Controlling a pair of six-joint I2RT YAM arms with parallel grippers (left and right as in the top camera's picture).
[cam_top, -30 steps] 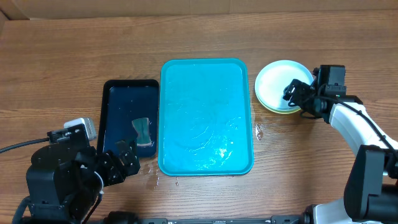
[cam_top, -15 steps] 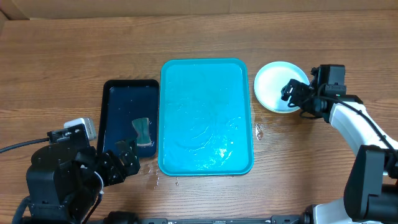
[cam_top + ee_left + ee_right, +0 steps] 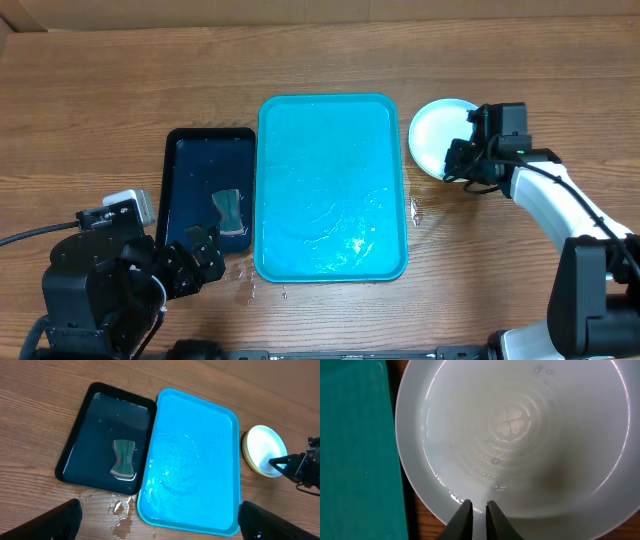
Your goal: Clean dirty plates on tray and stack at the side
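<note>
From overhead, the tray [image 3: 330, 190] is lying in the middle of the desk [image 3: 120, 90], wet and carrying no plates. The plates [image 3: 435, 135] are sitting in one stack off its far right corner, on the bare wood. The cleaning and stacking are looking all but finished, with perhaps only a last squaring of the pile remaining. The right gripper [image 3: 458, 160] is hovering at the stack's near right rim. A black tray [image 3: 195, 170] is lying along the tray's left edge, holding water and a sponge [image 3: 230, 212]. The left gripper [image 3: 190, 262] is waiting by the desk's near left corner.

From the left wrist, its fingers [image 3: 55, 520] are standing wide apart with nothing between them. Under the pale top plate [image 3: 262, 447], a yellow-green rim [image 3: 248, 457] is peeking out. How many plates are lying beneath, I cannot tell.

From the right wrist, the top plate is showing only water drops and a clover mark, with no food specks. The fingertips [image 3: 462, 515] are sitting nearly together over its rim, pinching nothing that shows.
</note>
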